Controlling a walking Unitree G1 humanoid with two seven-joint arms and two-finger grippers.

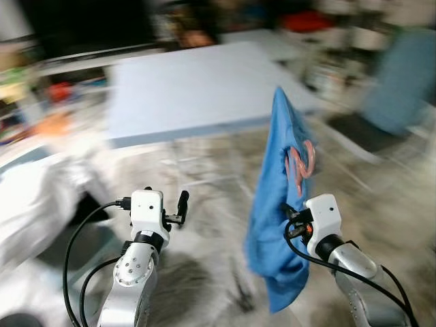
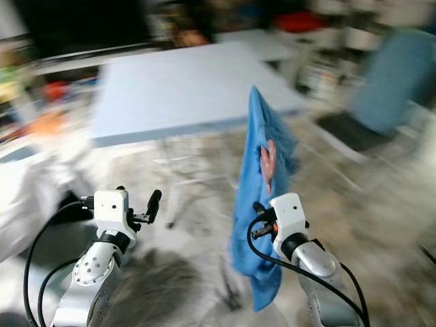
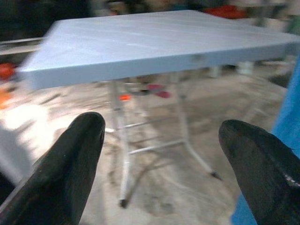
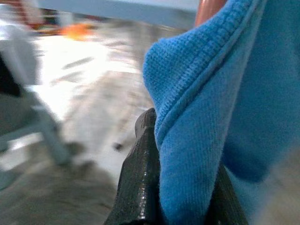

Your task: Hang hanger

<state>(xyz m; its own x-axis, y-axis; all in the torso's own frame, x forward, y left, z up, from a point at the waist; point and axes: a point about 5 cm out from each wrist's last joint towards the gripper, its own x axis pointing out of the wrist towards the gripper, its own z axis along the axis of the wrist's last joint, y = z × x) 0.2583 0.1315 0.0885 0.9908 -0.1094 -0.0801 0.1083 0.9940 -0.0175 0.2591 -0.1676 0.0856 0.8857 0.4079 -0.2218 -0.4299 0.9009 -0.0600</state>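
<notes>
Head cams were pretty smeared at this point, but I could make out the main stuff. My right gripper (image 4: 161,187) was pinched on a blue garment (image 1: 276,204), holding it up in front of the robot's right side. In the right wrist view the knit fabric was wedged between the black fingers (image 4: 138,178). The pinkish-orange hanger (image 1: 300,163) was tucked in the cloth near the top, its curved bits poking out against the blue. The rest of the garment drooped past the wrist toward the grey floor (image 1: 204,286).

My left gripper (image 3: 161,164) was holding nothing, fingers spread wide apart, held low on the left. Past those fingers I saw a light blue folding table (image 3: 154,42) on thin metal legs (image 3: 123,154), a fair way ahead. A white blurry shape (image 1: 34,204) sat at far left, couldn't tell what.
</notes>
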